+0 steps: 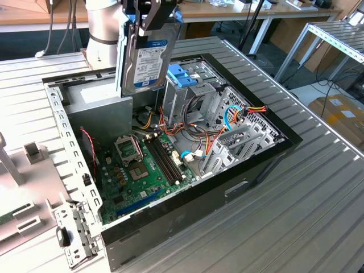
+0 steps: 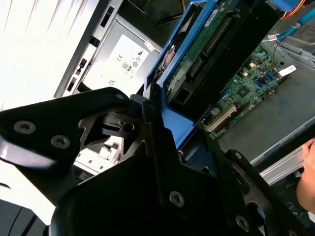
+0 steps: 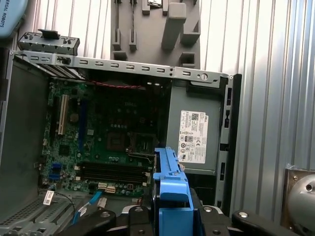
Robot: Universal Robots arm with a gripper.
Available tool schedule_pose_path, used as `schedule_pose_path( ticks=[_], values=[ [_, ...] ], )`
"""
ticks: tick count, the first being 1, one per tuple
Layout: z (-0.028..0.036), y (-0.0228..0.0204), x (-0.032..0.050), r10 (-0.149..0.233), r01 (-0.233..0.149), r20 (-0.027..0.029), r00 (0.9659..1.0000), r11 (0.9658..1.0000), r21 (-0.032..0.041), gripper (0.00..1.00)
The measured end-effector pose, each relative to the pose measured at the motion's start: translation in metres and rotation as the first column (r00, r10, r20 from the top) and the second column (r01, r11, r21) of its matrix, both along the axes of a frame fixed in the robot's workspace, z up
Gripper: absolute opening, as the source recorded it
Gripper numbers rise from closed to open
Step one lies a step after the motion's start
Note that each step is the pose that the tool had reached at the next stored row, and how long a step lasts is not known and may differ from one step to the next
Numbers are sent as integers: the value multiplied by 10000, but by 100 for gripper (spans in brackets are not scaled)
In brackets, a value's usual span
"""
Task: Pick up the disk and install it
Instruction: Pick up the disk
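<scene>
Gripper [image 1: 150, 17] jaws clenched on disk [image 1: 149, 57], hold taken at top end by blue side pieces. Disk hung upright, label outward, above computer case [image 1: 267, 153], over power supply [image 1: 99, 102]. In exterior view, drive cage [image 1: 192, 94] lay just beside disk at 4 o'clock.

Judged: disk stiff, fairly heavy, shock-sensitive. Bare circuit-board face best left untouched; side pieces safest hold. Cage edges thin sheet metal, cables [image 1: 239, 114] crowded at 6 o'clock of cage. Open room above case, and on table [image 1: 318, 216] around it.
</scene>
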State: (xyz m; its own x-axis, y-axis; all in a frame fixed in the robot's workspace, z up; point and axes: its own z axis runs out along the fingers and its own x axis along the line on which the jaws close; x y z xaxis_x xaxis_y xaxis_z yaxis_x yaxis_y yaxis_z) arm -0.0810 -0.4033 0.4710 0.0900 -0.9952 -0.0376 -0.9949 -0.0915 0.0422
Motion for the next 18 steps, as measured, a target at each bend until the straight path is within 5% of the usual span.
schedule_pose_path(
  ticks=[8,18],
  values=[
    [-6,-167,3,-5,5,1,10000,10000,2,37],
    [-8,-284,2,-8,8,0,10000,10000,1,37]
  ],
)
